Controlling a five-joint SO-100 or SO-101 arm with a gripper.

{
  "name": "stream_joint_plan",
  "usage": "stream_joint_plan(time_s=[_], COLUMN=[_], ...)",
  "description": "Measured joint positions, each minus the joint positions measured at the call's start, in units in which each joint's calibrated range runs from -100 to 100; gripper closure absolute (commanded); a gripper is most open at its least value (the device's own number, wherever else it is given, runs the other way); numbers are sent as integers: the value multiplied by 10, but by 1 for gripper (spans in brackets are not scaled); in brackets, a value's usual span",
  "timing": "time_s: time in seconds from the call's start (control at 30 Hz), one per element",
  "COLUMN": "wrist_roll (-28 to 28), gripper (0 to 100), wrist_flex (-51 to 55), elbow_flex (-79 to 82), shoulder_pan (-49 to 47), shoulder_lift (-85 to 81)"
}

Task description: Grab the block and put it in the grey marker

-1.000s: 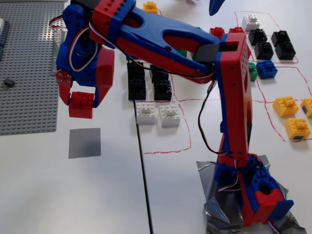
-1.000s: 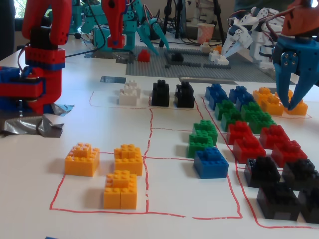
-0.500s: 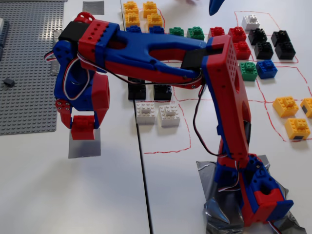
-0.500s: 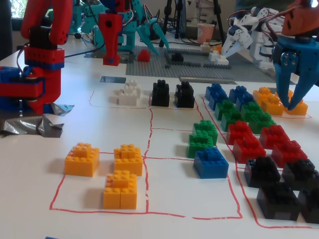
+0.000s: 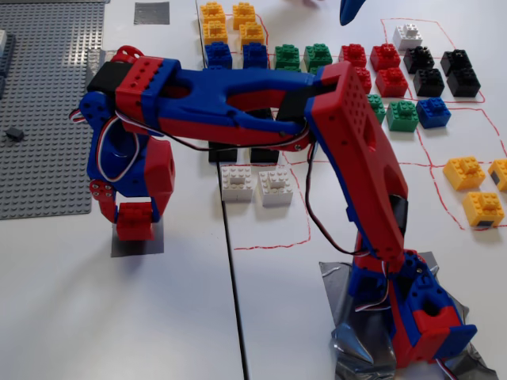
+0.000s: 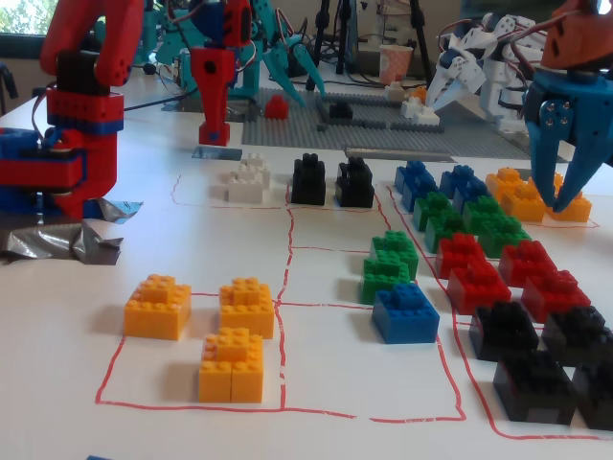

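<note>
The red block (image 5: 135, 222) sits at the tips of my gripper (image 5: 131, 207), at the left of a fixed view. It rests on or just above the grey marker (image 5: 139, 242), a square tape patch on the white table. The red and blue gripper points straight down and its jaws are closed on the block. In the other fixed view the gripper (image 6: 214, 123) stands as a narrow red column at the back, with the block (image 6: 213, 132) at its lower end on the grey marker (image 6: 216, 152).
A grey baseplate (image 5: 47, 111) lies left of the gripper. White bricks (image 5: 255, 184) and rows of coloured bricks (image 5: 372, 67) fill the red-lined fields to the right. A smaller grey tape patch (image 5: 151, 12) lies further back. A second blue gripper (image 6: 565, 187) hangs over the yellow bricks.
</note>
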Motion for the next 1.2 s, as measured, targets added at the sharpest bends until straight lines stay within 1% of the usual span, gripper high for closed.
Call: stream_joint_plan(time_s=[0.03,0.23,0.33,0.47,0.67,0.73,0.83,0.9,0.97,1.03,1.07,1.2], wrist_roll=[0,17,19,24,41,46,47,47,47,47,47,47], gripper=[92,95,100,99,95,84,83,80,72,70,70,76], wrist_flex=[0,0,0,0,0,-6,-11,-11,-11,-11,-11,-14], elbow_flex=[-4,-11,-11,-11,-11,-11,-11,-11,-11,-11,-11,3], shoulder_pan=[0,0,0,0,1,2,7,12,18,22,23,26], shoulder_lift=[0,0,0,0,0,0,0,0,0,0,0,0])
